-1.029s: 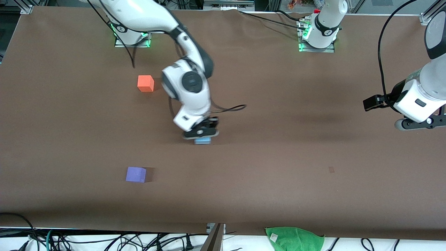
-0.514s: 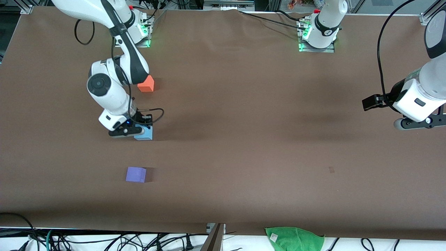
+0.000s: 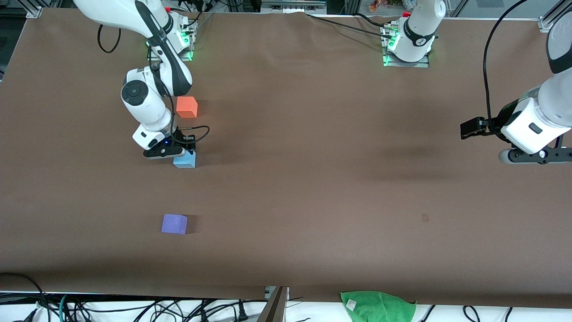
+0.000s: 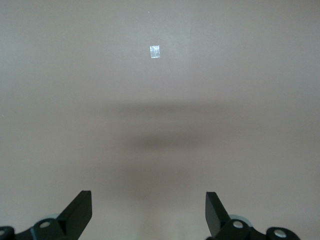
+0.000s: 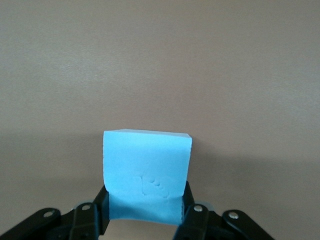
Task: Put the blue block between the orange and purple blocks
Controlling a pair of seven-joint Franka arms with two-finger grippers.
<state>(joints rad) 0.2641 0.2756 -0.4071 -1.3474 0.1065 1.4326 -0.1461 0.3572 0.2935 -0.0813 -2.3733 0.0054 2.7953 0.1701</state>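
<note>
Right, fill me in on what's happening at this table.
The right gripper is shut on the blue block, holding it over the table between the orange block and the purple block, roughly in line with both. The block is not released yet. The left gripper waits open over bare table at the left arm's end.

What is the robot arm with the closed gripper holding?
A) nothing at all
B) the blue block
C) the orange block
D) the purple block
B: the right gripper is shut on the blue block, its fingers pressed against two sides, between the orange block and the purple block, which both sit free on the table.
</note>
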